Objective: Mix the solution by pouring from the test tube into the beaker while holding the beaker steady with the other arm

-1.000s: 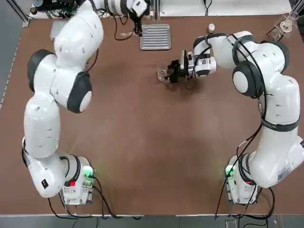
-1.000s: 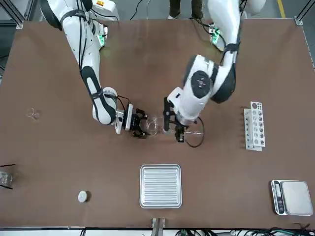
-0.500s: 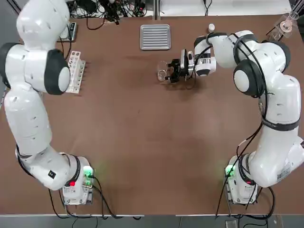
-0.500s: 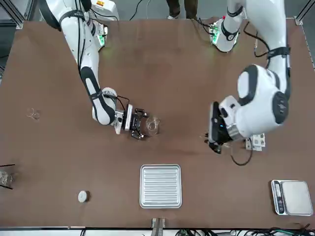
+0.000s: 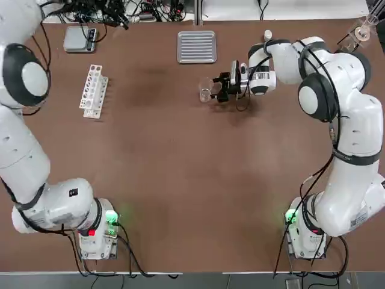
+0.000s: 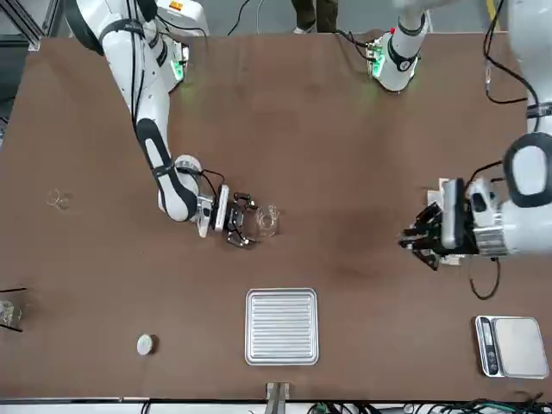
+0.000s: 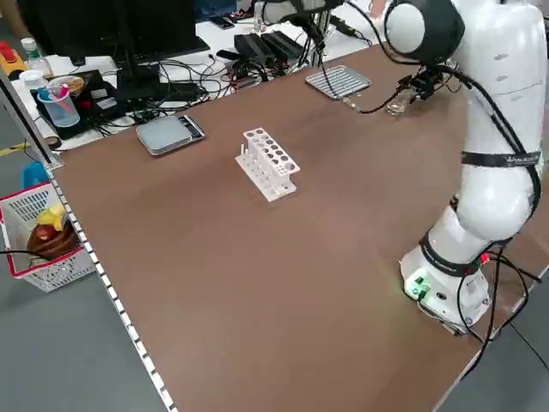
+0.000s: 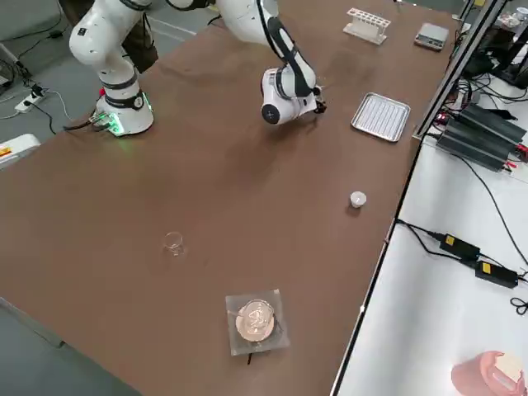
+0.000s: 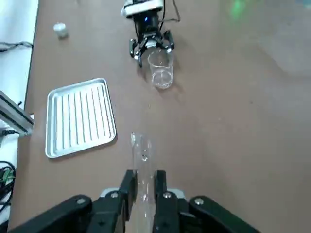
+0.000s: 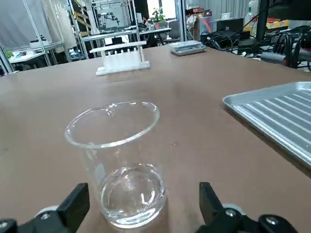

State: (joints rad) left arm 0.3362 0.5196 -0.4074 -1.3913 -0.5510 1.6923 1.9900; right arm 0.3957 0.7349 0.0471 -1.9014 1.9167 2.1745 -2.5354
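Note:
The beaker (image 5: 206, 94) stands upright on the brown table at the back middle, with a little clear liquid in its bottom (image 10: 127, 194). My right gripper (image 5: 218, 90) lies low on the table beside it, open, one finger on each side of the glass with a gap to each (image 10: 73, 204). My left gripper (image 6: 418, 240) hangs far off toward the robot's left, near the tube rack, shut on the test tube (image 9: 141, 165). The tube pokes out between its fingers and points toward the beaker (image 9: 161, 70). The top view shows this gripper at its top edge.
A white tube rack (image 5: 93, 91) stands at the back left, with a grey scale (image 5: 79, 38) behind it. A ribbed metal tray (image 5: 197, 47) lies behind the beaker. A small white cap (image 5: 267, 34) and a flask on a stand (image 5: 363, 30) sit at the back right.
My left arm has swung away from the beaker toward the robot's left, carrying the test tube to near the rack. The right gripper and the beaker have stayed put.

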